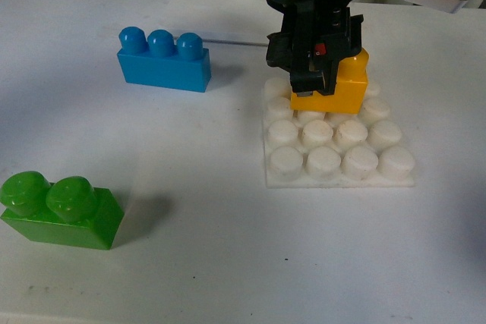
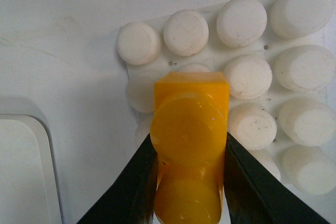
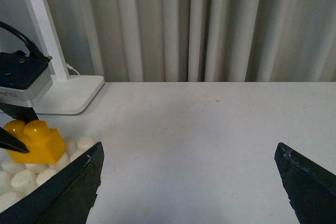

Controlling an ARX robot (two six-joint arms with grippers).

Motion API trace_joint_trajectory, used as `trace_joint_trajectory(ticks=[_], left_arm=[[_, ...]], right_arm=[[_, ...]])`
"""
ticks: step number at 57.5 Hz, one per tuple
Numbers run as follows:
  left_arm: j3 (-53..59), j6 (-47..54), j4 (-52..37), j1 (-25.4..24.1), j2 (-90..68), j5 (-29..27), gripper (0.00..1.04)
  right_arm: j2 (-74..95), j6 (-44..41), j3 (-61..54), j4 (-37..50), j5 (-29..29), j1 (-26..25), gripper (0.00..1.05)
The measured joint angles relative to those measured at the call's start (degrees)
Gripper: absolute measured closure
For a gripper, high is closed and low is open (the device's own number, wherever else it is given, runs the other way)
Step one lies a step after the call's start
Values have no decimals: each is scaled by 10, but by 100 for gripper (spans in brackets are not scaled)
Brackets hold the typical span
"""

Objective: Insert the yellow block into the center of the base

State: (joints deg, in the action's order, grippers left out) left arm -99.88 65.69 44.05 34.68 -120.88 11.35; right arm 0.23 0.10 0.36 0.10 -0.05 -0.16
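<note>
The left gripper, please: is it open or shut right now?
Shut: the left gripper clamps the yellow block on both sides, over the base.

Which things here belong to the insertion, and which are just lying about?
In the job: yellow block, gripped by the left end effector; white studded base under it.
Lying about: blue three-stud brick; green two-stud brick; white lamp stand; right end effector, open and holding nothing.
</note>
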Motion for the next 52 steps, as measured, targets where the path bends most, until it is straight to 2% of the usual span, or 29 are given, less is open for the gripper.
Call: trace_joint_trajectory(ticks=[10, 52], left_arm=[[-11, -6, 2, 7, -8, -22, 74], [-53, -60, 47, 31, -34, -50, 74]], right_arm=[[0, 0, 0, 0, 0, 0, 9], [0, 0, 0, 0, 0, 0, 9]])
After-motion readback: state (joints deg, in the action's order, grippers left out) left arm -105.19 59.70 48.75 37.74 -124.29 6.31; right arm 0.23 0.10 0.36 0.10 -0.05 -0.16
